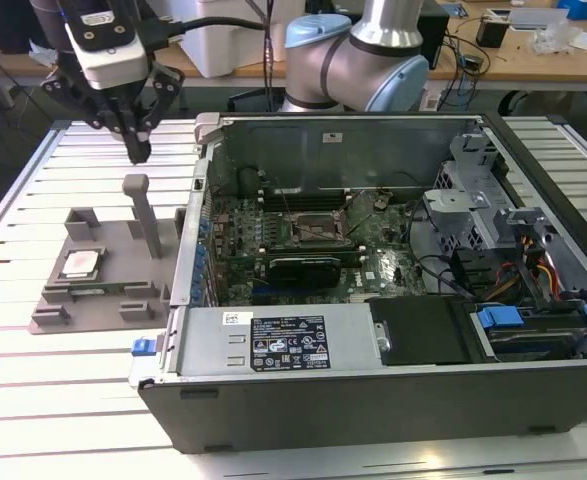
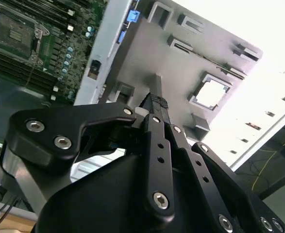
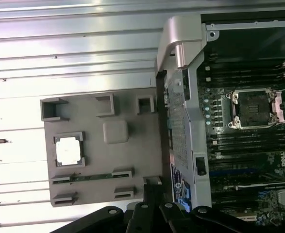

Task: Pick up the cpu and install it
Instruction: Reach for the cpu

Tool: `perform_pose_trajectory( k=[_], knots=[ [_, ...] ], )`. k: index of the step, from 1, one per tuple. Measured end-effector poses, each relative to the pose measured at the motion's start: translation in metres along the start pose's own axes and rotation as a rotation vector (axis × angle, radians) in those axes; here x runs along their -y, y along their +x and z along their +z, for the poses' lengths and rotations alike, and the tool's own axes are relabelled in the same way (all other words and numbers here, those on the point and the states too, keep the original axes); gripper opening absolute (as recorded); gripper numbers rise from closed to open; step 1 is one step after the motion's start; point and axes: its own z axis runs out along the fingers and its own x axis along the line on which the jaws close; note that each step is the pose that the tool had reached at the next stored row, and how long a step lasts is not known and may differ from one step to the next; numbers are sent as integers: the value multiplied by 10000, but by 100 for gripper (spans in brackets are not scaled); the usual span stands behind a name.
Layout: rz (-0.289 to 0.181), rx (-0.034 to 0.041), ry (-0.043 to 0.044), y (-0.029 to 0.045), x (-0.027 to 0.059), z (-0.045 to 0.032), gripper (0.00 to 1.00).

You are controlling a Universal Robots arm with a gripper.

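Pale slatted table fills the exterior view's left, with an open computer case taking up the middle and right. Against the case sits a grey tray, and the cpu lies flat in a square nest on it, low at the exterior view's left, metal top up. I also see the cpu in the first wrist view, bright and square, with corner walls around it.

My gripper hangs at the upper left of the exterior view, above the tray and its upright post, well apart from the cpu. In the second wrist view the gripper has its fingers pressed together with nothing between them, so it is clenched and empty. The socket on the board inside the case is bare.

I judge the cpu to be light, stiff and thin. Its smooth metal top looks slippery, and the underside is likely delicate, so I would not press hard or drag it. The safest hold seems to be on two opposite edges, at the gaps between the nest's corner walls, keeping it level.
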Motion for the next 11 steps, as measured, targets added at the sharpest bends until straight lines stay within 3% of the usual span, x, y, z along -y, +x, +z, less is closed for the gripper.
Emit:
perform_pose_trajectory(
  k=[11],
  knots=[
    [1,0,0,358,26,-6,11]
  ],
)
